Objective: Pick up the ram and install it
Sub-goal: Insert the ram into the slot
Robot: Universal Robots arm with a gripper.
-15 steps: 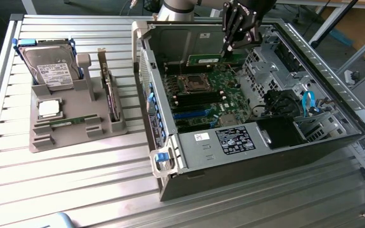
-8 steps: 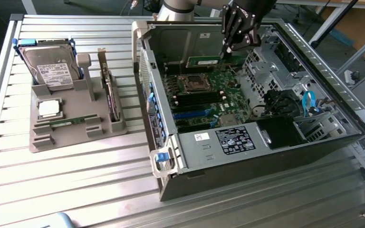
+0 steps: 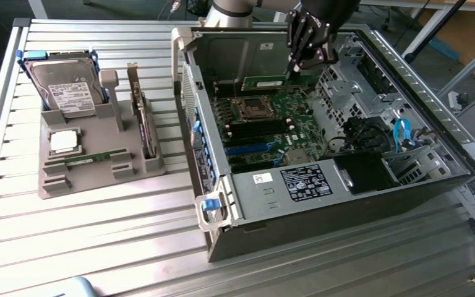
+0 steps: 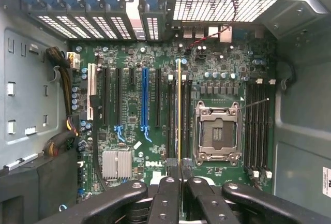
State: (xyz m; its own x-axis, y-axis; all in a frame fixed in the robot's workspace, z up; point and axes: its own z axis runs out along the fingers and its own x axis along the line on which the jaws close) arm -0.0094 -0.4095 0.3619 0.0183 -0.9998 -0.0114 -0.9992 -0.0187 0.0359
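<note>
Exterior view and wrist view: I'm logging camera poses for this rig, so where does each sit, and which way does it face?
Exterior view: off the arm, high above the table, looking down into the open computer case; the arm's end and the pincer show, shut on the ram.
Wrist view: on the wrist, looking along the pincer onto the motherboard; its black fingers show.
Shared: the ram, the motherboard and the empty processor socket.

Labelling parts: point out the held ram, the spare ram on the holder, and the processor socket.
held ram [image 3: 264, 81], exterior view, middle of its green board.
spare ram [image 3: 89, 159], exterior view, middle of the stick.
processor socket [image 4: 217, 133], wrist view, its open centre.
</note>
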